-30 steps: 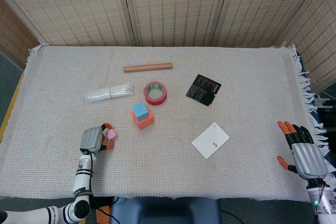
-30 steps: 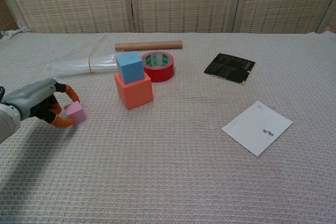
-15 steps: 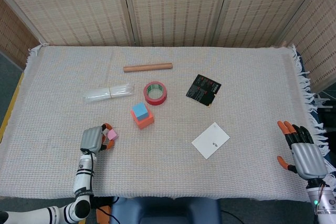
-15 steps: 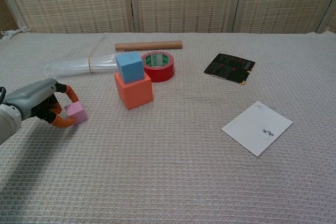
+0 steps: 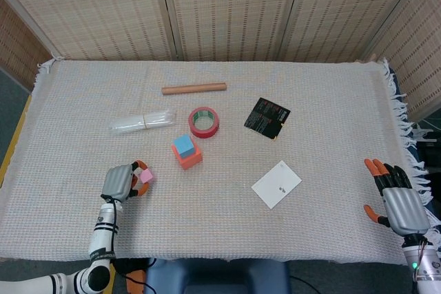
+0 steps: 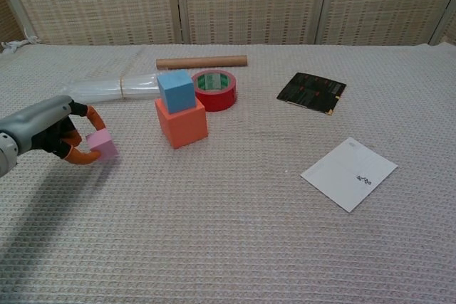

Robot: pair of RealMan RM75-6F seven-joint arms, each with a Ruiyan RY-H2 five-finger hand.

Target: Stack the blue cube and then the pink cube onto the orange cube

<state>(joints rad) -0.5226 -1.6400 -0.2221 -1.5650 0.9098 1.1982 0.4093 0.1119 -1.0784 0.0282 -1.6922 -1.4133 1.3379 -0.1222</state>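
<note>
1. Left hand (image 6: 53,133): grasping the pink cube (image 6: 100,145), low over the worktop (image 6: 235,240).
2. Blue cube (image 6: 175,90): stacked on the orange cube (image 6: 182,124).
3. Right hand (image 5: 398,203): released, fingers spread, well apart.

Both the left hand (image 5: 122,182) and right hand (image 5: 396,199) have grey backs and orange-tipped dark fingers.

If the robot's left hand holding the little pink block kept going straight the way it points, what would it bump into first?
Probably the orange foam cube with the blue foam cube stacked on it. The left hand, gripping the small pink cube, points roughly that way, with bare cloth between, though depth is hard to judge.
</note>
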